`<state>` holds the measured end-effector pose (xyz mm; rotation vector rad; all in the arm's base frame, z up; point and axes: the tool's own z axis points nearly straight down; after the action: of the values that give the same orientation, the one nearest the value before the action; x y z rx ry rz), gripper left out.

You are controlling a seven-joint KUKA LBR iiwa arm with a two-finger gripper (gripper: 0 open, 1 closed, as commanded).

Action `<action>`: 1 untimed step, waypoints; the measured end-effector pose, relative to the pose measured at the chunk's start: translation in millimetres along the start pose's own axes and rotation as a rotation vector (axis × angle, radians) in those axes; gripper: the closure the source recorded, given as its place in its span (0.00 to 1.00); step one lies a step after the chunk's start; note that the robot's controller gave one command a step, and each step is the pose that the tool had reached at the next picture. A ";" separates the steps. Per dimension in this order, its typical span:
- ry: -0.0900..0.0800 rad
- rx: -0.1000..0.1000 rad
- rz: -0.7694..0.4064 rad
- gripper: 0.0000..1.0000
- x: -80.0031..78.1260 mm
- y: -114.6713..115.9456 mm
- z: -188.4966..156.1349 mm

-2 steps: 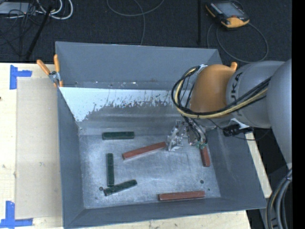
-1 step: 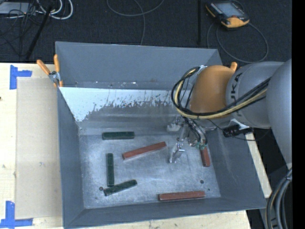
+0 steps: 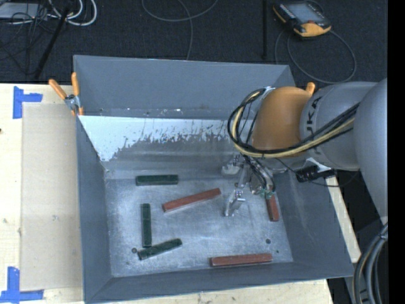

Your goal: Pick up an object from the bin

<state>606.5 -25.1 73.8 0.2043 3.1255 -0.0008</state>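
Gripper (image 3: 236, 202) hangs low in the grey bin (image 3: 190, 100), just beside the right end of a slanted reddish-brown bar (image 3: 192, 201) lying mid-floor. Whether it is open or closed I cannot tell. A shorter brown bar (image 3: 273, 208) lies near its other side.

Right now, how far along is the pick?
Done: the end effector is down inside the grey metal bin. In hand: it sits by the right end of the tilted reddish-brown flat bar, which lies on the bin floor. Left: gripping and lifting a bar out.
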 end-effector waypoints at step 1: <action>0.012 0.002 -0.045 0.00 11.1 6.0 -8.4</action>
<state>596.2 -17.6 82.1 0.1346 3.1411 -0.0035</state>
